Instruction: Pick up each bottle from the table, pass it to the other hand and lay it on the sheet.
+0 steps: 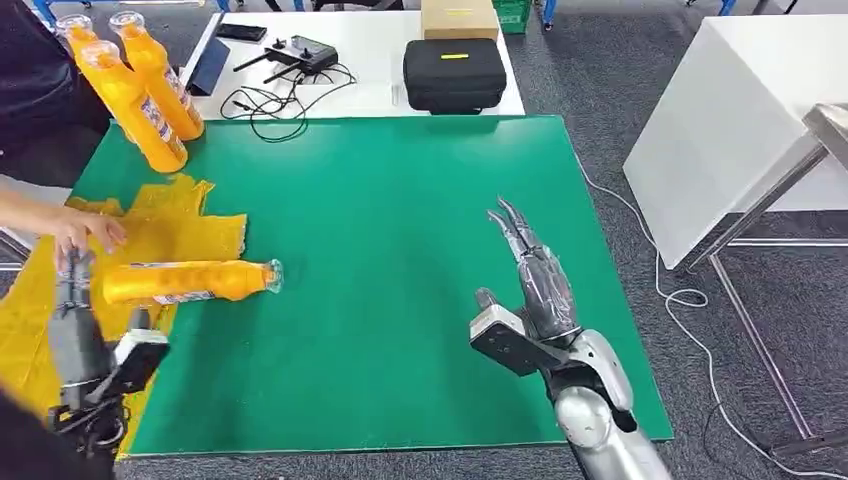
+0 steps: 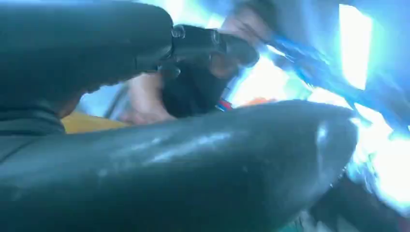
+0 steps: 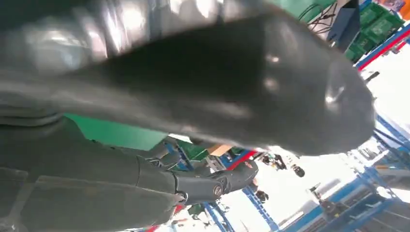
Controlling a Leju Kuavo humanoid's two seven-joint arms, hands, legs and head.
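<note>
Nearest, at the lower left of the head view, the left hand [image 1: 72, 300] reaches up over the yellow sheet [image 1: 185, 225], its fingers pointing away from the robot toward the base of an orange bottle lying on its side [image 1: 190, 281]. Whether those fingers touch the bottle or are closed on anything I cannot tell; they are partly hidden, and the left wrist view is too blurred to settle it. The lying bottle rests across the sheet's right edge, its base over the yellow and its clear cap end out on the green mat [image 1: 400, 260], pointing toward the middle of the table.

Lower right, the right hand [image 1: 535, 275] hangs over bare green mat, well apart from the bottle — fingers stretched out straight and slightly spread, thumb off to one side, holding nothing.

Just beyond the left hand, a person's hand [image 1: 85, 230] lies flat on the sheet near the bottle's base.

Farther back, at the mat's far left corner, three more orange bottles [image 1: 140, 85] lean together, held up at a tilt beside a person's dark clothing.

Beyond the mat stands a white table [image 1: 370, 40] carrying a black case [image 1: 455, 75], a cardboard box [image 1: 459, 18], a controller with cables [image 1: 295, 55] and a dark tablet [image 1: 210, 65].
</note>
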